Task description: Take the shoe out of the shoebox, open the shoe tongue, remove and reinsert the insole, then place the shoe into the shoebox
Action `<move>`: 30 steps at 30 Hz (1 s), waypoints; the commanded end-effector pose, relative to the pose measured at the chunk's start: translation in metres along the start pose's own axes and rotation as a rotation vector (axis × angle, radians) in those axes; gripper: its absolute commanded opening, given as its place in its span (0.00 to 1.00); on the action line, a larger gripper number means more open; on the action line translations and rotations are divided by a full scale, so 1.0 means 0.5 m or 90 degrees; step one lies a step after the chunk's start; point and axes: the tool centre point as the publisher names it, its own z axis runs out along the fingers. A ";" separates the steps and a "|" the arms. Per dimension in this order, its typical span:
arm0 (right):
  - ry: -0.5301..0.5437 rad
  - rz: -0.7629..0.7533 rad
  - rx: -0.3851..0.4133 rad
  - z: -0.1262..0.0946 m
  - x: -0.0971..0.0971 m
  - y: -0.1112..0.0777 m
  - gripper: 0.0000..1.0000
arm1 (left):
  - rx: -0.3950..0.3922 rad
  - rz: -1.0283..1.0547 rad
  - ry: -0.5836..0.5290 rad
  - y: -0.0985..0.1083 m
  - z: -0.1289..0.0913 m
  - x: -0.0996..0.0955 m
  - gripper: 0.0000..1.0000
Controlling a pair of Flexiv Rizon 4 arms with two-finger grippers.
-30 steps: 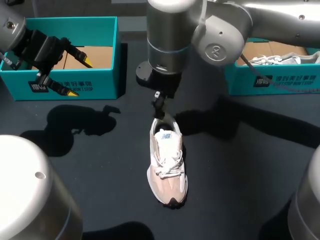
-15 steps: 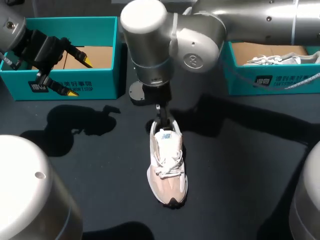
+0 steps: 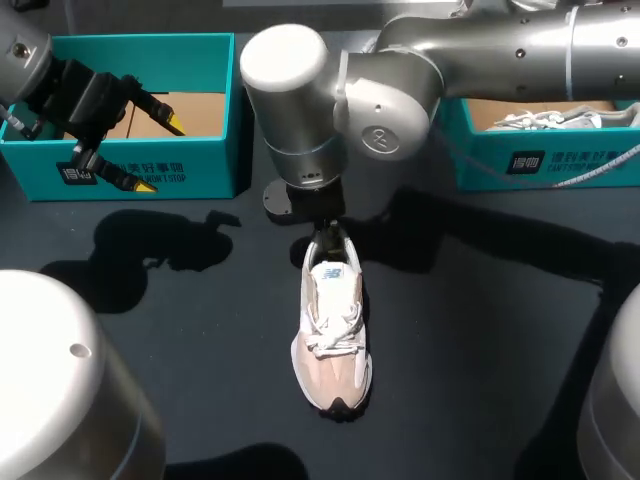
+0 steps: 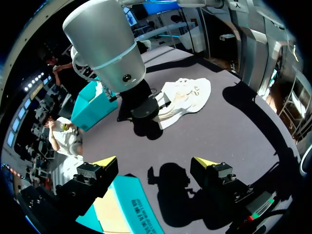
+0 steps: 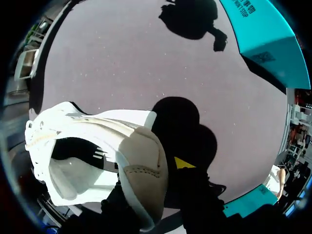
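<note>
A pink and white shoe (image 3: 332, 335) lies on the dark table, toe toward me, heel away. My right arm comes in from the right, and its gripper (image 3: 322, 243) stands straight down over the heel. In the right wrist view the heel (image 5: 144, 165) sits between the fingers of the right gripper (image 5: 150, 176). One yellow-tipped finger (image 5: 183, 163) presses outside the heel; the other is inside the shoe, mostly hidden. My left gripper (image 3: 130, 125) hangs open over the front wall of the left teal shoebox (image 3: 205, 150). Its own view shows the left gripper (image 4: 155, 163) holding nothing, the shoe (image 4: 187, 95) far ahead.
A second teal shoebox (image 3: 560, 165) at the back right holds another white shoe (image 3: 550, 120). The right arm's big joint (image 3: 300, 100) hangs over the table's middle between the boxes. The left box (image 4: 126, 209) lies just under the left gripper.
The right arm swung left and lowered its gripper onto the shoe's heel, and the fingers closed there. The shoe's toe shifted slightly left. The left arm stayed still.
</note>
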 end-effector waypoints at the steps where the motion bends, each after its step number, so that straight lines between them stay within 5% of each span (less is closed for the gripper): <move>1: -0.010 0.007 0.001 -0.051 0.014 -0.015 0.00 | -0.002 0.000 0.000 -0.001 -0.001 0.002 1.00; 9: -0.026 0.046 -0.014 -0.291 0.024 -0.113 0.00 | -0.002 0.000 0.000 -0.001 -0.001 0.002 1.00; 10: -0.040 0.054 -0.047 -0.322 0.020 -0.121 0.00 | -0.002 0.000 0.000 -0.001 -0.001 0.002 1.00; 17: -0.055 0.002 -0.022 -0.485 -0.017 -0.151 0.00 | -0.002 0.000 0.000 -0.001 -0.001 0.002 1.00; 30: -0.059 0.020 -0.013 -0.510 -0.034 -0.165 0.00 | -0.002 0.000 0.000 -0.001 -0.001 0.002 1.00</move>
